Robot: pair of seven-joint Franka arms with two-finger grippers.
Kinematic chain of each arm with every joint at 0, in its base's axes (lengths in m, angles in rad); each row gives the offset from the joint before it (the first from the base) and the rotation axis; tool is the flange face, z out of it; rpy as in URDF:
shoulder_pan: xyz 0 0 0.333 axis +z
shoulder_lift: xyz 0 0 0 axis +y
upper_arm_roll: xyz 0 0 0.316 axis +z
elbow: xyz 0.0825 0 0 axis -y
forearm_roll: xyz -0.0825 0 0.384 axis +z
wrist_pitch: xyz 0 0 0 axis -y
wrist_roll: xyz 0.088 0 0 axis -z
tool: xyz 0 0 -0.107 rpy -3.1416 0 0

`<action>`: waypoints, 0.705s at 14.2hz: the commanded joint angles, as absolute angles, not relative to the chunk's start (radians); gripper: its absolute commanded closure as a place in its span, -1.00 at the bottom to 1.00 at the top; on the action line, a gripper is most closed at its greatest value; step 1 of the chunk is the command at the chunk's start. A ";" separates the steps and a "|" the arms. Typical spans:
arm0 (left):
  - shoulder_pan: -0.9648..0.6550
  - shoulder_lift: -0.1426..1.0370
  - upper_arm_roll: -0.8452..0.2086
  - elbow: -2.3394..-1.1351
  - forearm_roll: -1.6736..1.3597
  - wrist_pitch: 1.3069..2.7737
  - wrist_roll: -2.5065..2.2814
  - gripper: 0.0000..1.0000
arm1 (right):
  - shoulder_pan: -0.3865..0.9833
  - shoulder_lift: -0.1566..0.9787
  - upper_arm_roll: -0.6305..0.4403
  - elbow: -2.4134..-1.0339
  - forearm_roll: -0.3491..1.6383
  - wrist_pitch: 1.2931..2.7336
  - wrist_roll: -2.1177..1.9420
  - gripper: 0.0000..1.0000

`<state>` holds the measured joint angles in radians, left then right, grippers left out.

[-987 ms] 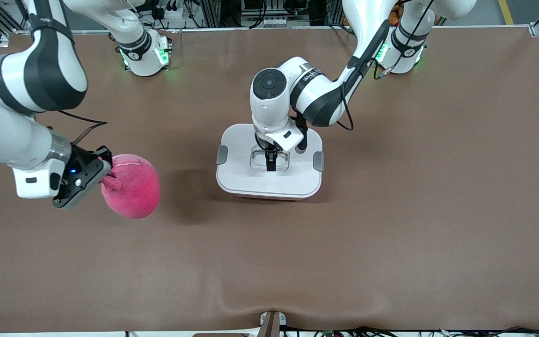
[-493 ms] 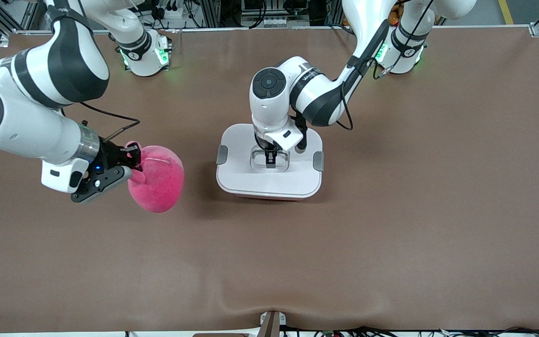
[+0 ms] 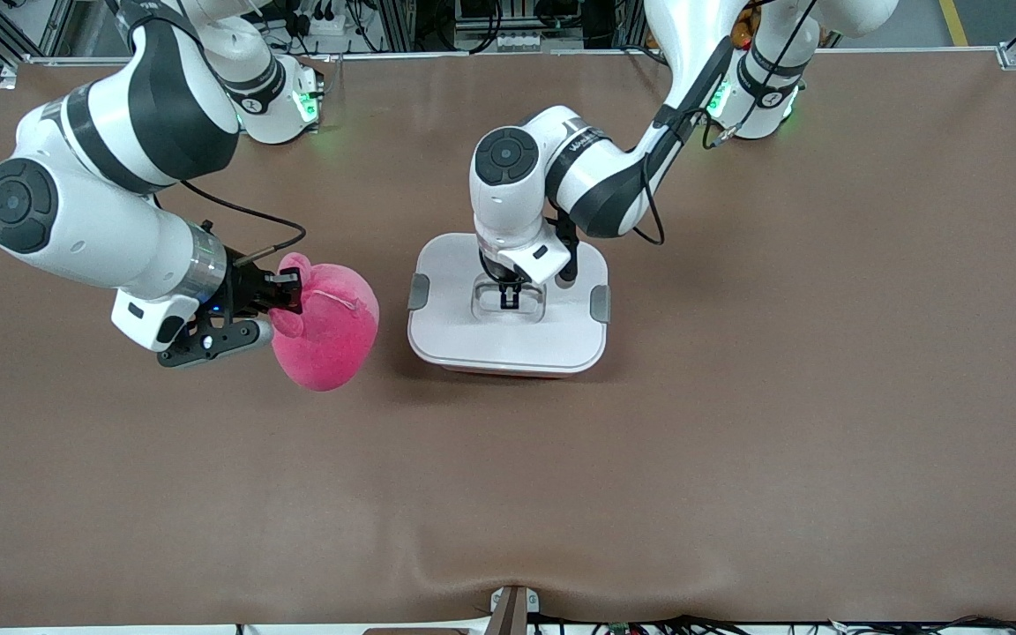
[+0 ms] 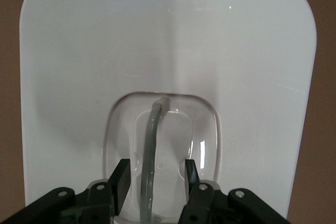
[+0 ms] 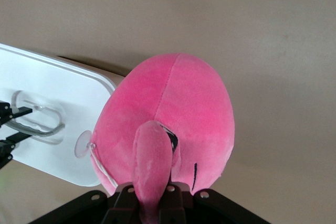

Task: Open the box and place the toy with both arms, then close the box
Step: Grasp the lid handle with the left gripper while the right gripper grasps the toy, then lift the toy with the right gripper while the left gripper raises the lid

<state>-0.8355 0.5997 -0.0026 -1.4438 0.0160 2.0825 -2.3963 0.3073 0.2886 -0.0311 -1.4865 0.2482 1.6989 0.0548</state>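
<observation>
Your box sits mid-desk with its white lid on; the left claw is down in the lid's recessed clear handle, fingers straddling the bar, partly open, not touching it; beside the box, toward the right arm's end, your right claw pinches the toy by a flap, clear of the desk.

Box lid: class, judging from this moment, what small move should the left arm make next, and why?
Probably pinch the clear handle: the left tool straddles it with fingers not yet touching, the lid is on the box, and the right tool holds the toy beside it.
</observation>
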 commanded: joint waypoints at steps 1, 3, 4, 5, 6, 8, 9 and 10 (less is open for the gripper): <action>-0.839 0.574 -0.002 -1.466 0.035 2.080 -2.425 0.17 | 0.301 0.290 -0.040 -1.471 0.276 1.684 0.094 1.00; -0.839 0.574 -0.002 -1.466 0.034 2.080 -2.427 0.29 | 0.298 0.295 -0.040 -1.471 0.273 1.690 0.091 1.00; -0.839 0.574 -0.002 -1.465 0.032 2.080 -2.427 0.33 | 0.293 0.298 -0.041 -1.471 0.273 1.692 0.084 1.00; -0.839 0.574 -0.002 -1.465 0.029 2.080 -2.427 0.41 | 0.288 0.299 -0.043 -1.471 0.273 1.692 0.080 1.00; -0.838 0.572 -0.002 -1.466 0.029 2.080 -2.427 0.44 | 0.276 0.302 -0.043 -1.471 0.273 1.692 0.060 1.00; -0.839 0.572 -0.002 -1.466 0.029 2.079 -2.427 0.51 | 0.262 0.302 -0.043 -1.471 0.273 1.690 0.014 1.00; -0.839 0.572 -0.002 -1.465 0.029 2.080 -2.427 0.61 | 0.250 0.302 -0.043 -1.471 0.273 1.689 0.008 1.00; -0.839 0.572 -0.002 -1.466 0.029 2.080 -2.427 0.68 | 0.244 0.302 -0.043 -1.471 0.275 1.686 0.008 1.00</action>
